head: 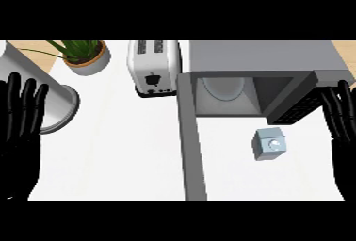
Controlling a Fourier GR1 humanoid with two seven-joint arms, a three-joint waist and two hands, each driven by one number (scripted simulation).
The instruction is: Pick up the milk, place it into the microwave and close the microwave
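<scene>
Head view, looking steeply down on a white table (pixel 118 160). Near four o'clock from the centre stands the milk (pixel 270 144), a small pale blue-grey carton with a round cap on top, upright and on its own. Just beyond it, toward one o'clock, sits the microwave (pixel 264 56), a grey box with its cavity open and a round plate (pixel 226 87) inside; its door (pixel 192 141) is swung out and runs as a long grey bar from the centre down toward six o'clock, to the left of the carton. At twelve o'clock is a white toaster (pixel 153 66), and at eleven a potted plant (pixel 87 54). The left hand (pixel 21 122) shows at nine o'clock, fingers straight and released, holding nothing. The right hand (pixel 341 127) shows at three o'clock, fingers likewise straight and released, a short way right of the carton. The carton looks light and fairly stiff but smooth-sided, so it could slip or tip; taking it round the flat sides below the cap seems safest
</scene>
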